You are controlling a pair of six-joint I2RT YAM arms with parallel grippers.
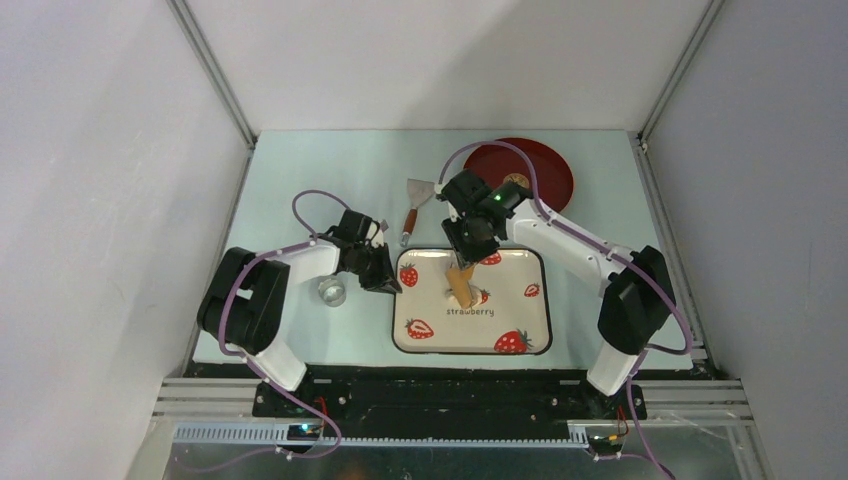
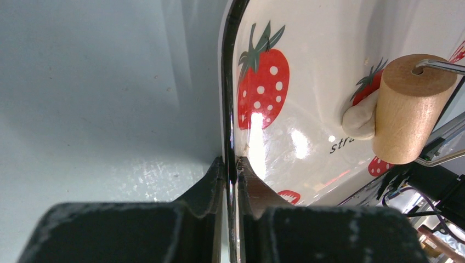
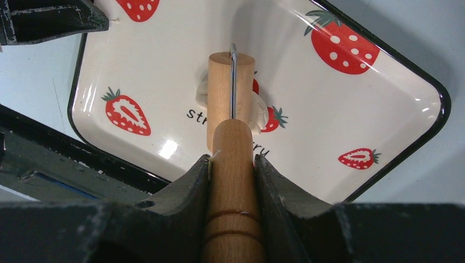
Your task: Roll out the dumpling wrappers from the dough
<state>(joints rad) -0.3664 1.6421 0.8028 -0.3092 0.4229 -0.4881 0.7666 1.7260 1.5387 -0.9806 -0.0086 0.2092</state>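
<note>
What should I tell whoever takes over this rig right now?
The left end effector is shut on the left rim of the tray, apparently steadying it.
The right end effector is shut on the handle of the rolling pin; the barrel rests on the dough lump mid-tray.
Done: no wrapper visible.
Left: roll the dough flat, then probably cut with the cutter ring and move discs to the red plate.

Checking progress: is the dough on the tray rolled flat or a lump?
A lump: the dough bulges thickly from under the wooden roller held in the right gripper.
</note>
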